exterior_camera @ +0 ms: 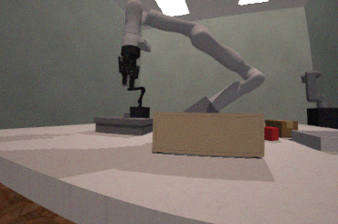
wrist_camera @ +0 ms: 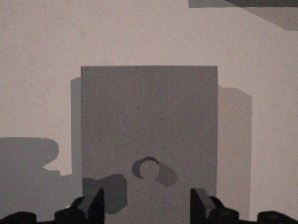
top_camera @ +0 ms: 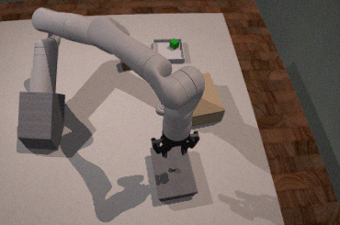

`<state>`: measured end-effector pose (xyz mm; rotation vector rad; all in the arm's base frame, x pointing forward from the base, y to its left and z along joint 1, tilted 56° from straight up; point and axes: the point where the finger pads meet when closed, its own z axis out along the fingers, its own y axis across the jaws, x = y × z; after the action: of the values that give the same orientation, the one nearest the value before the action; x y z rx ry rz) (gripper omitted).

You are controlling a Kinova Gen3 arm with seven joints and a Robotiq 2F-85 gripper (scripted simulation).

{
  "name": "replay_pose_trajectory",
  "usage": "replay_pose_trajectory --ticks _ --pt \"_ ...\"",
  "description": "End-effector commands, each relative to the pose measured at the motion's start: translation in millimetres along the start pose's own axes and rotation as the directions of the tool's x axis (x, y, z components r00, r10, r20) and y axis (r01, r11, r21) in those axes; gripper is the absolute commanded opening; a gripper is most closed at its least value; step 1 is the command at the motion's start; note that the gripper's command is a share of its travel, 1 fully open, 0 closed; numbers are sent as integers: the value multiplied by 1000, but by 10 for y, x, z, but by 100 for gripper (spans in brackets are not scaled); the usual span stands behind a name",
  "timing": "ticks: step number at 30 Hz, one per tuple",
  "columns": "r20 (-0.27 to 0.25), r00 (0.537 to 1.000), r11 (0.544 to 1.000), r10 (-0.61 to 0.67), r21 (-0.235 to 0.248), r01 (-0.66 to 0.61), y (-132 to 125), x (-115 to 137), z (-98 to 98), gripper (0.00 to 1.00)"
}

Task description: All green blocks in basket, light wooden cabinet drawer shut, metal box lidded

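1. Top: we look steeply down from high, farthest back.
2. Exterior: from top's 3 o'clock we face 9, low, near the cabinet [top_camera: 209, 100] [exterior_camera: 208, 134].
3. Wrist: we look straight down; all 3 share the metal box [top_camera: 178, 183] [exterior_camera: 122, 126] [wrist_camera: 150, 115].

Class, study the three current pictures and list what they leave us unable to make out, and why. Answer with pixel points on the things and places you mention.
- Inside of the metal box [top_camera: 176, 185] [exterior_camera: 123, 126] [wrist_camera: 150, 115]: its lid covers it in all views.
- Inside of the light wooden cabinet [top_camera: 209, 117] [exterior_camera: 208, 134]: closed faces hide it in the top and exterior views.
- Basket's [top_camera: 176, 61] [exterior_camera: 307, 140] contents, exterior view: its wall hides them.
- Metal box's near end, wrist view: cut off by the lower edge.
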<state>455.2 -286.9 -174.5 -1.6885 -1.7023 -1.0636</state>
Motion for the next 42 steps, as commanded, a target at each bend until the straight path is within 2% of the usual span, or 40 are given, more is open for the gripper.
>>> replay_pose_trajectory --ticks 1,10,11,42 --pt "0 1000 1000 0 -1 0 6 -3 -16 58" --pt "0 1000 1000 0 -1 0 6 -3 -16 58" --pt "0 1000 1000 0 -1 0 6 -3 -16 48" --pt "0 1000 1000 0 -1 0 6 -3 -16 48"
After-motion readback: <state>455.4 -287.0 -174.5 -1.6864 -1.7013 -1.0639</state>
